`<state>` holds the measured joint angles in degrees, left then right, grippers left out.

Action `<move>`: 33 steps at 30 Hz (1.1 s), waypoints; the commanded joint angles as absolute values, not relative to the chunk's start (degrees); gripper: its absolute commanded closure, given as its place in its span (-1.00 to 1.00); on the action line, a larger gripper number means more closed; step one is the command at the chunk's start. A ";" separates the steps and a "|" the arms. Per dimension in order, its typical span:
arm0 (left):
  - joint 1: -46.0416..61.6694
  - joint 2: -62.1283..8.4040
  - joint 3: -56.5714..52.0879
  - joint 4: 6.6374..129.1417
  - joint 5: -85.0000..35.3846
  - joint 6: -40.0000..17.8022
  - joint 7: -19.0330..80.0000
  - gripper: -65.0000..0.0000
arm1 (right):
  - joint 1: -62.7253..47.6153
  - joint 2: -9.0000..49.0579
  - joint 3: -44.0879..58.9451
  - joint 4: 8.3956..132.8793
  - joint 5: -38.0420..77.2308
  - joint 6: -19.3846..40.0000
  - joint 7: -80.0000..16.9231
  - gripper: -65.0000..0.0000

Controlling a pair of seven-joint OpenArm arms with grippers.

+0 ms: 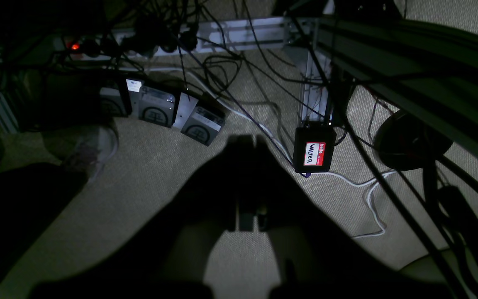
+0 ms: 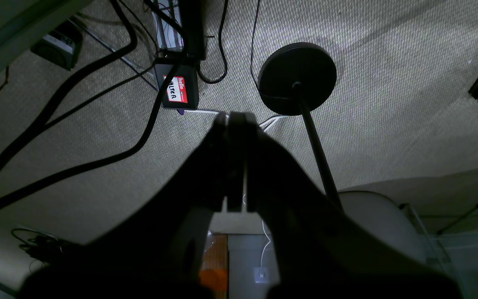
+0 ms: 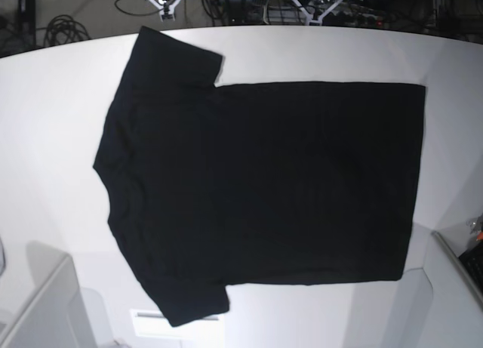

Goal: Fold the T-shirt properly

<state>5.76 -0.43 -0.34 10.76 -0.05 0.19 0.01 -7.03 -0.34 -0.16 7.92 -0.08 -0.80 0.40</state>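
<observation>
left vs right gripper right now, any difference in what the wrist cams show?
The left gripper hangs over carpet strewn with cables and grey boxes; the right gripper hangs over carpet by a round black stand base. The left view is darker, its fingers harder to read; the right fingers look pressed together. Both are off the table, neither touching the T-shirt.

My T-shirt [image 3: 264, 182] is matt black cloth on a smooth white table [image 3: 45, 114]; the carpet [image 2: 388, 104] is rough weave.
</observation>
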 commanded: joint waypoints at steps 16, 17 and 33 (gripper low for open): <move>6.55 -1.19 -0.48 10.42 0.04 0.40 0.48 1.00 | -7.52 -0.22 -0.22 9.89 -0.22 -0.48 -0.31 1.00; 6.99 -1.27 -0.48 10.51 0.04 0.40 0.48 1.00 | -7.60 -0.22 -0.13 9.89 -0.22 -0.48 -1.10 1.00; 22.46 -5.49 -0.40 29.23 0.04 0.31 -0.04 1.00 | -27.74 0.92 0.66 43.21 0.13 -0.48 -12.79 1.00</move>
